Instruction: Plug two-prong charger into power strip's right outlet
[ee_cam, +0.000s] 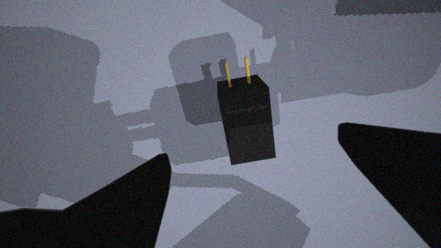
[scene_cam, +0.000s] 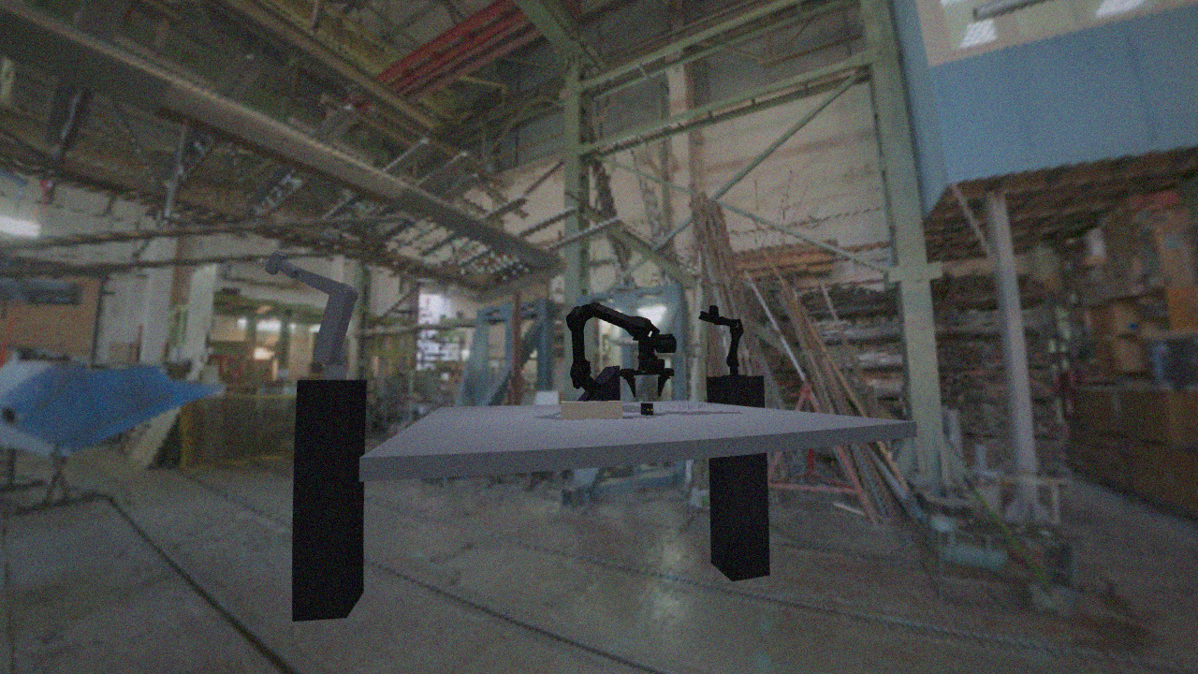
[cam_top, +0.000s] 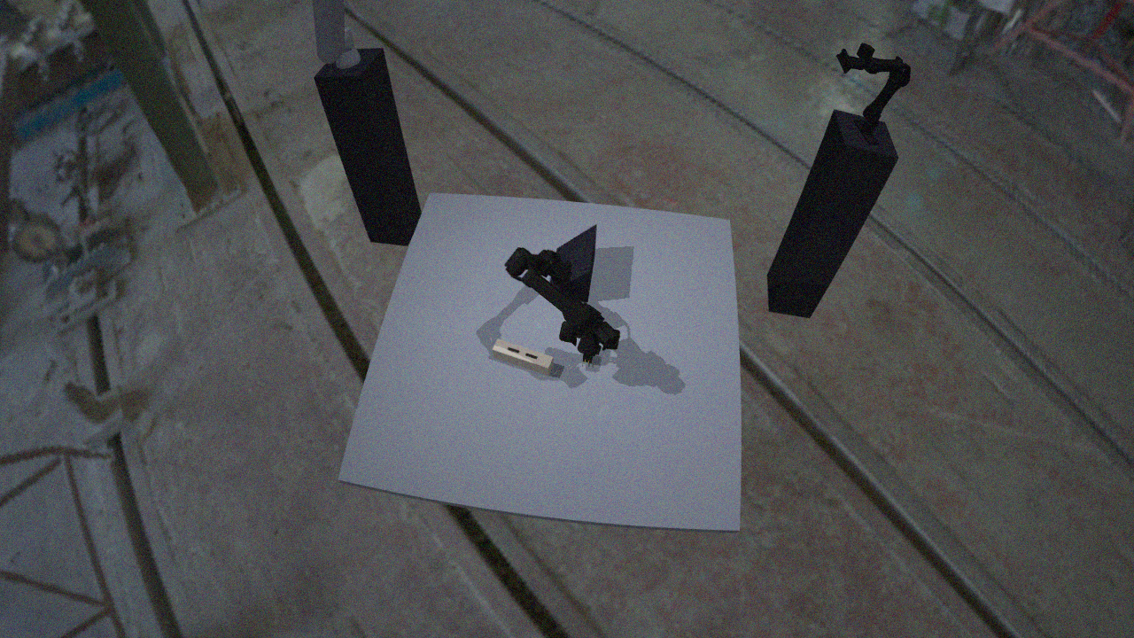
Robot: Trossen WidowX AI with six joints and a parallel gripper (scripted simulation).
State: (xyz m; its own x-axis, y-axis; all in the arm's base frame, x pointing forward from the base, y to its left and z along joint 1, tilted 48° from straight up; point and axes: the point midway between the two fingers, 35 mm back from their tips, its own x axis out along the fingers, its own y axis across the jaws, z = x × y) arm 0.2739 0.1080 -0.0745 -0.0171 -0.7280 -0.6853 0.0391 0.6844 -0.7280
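The black charger lies on the table with its two brass prongs pointing toward the top of the wrist view. My gripper is open, pointing down above the charger, with one finger off to each side of it and nothing held. The arm hides most of the charger in the top view. The cream power strip lies left of the charger in the top and exterior views. Its two dark outlet slots show on top in the top view, and the right outlet looks empty.
The pale table carries everything. A dark slanted panel stands behind the arm. Two black pedestals beyond the table bear other arms. My arm's shadows fall around the charger in the wrist view.
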